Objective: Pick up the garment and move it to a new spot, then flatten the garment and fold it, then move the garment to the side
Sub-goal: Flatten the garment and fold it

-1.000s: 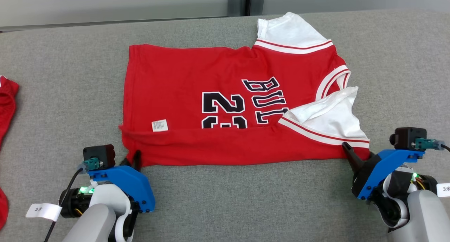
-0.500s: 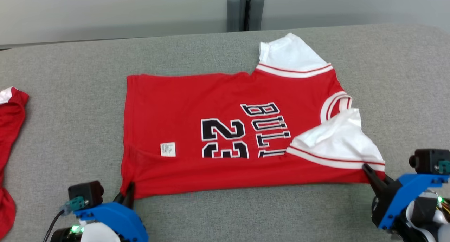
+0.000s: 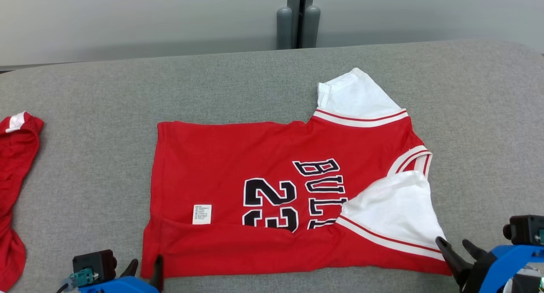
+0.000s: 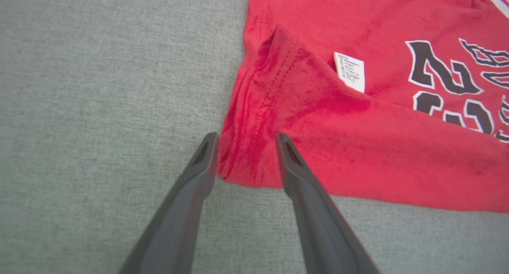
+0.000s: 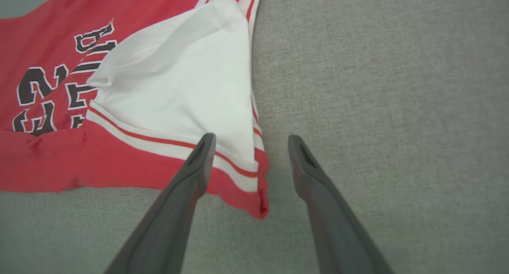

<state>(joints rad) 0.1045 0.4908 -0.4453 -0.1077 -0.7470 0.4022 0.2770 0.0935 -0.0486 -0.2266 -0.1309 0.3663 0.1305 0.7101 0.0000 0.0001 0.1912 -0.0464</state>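
You are looking down on a red jersey [image 3: 255, 157] spread flat on a grey worktop [image 3: 85, 93], its long near edge running from just ahead of your left pincer [image 3: 145, 263] across to your right pincer [image 3: 451, 242]. Half a second ago both pincers were pressed together on the two near corners, with that edge drawn tight. Now both stand spread and hold nothing. The head view has also shifted since then, which is the camera moving, though the jersey has been dragged nearer too.

In the left wrist view the near left corner lies on the worktop inside the left pincer's gap. In the right wrist view the near right corner lies inside the right pincer's gap, about in its middle.

A narrow band of cloth remains folded up along the near edge, covering the foot of the number 23 beyond the left pincer, just past a small white label [image 3: 202, 214]. A white sleeve [image 3: 395, 212] lies flopped over the chest just ahead of the right pincer.

This looks like a release after a pull, so flattening seems unfinished and the main folds are probably still to come

A second red garment [image 3: 17, 157] lies well off to the left of the left pincer
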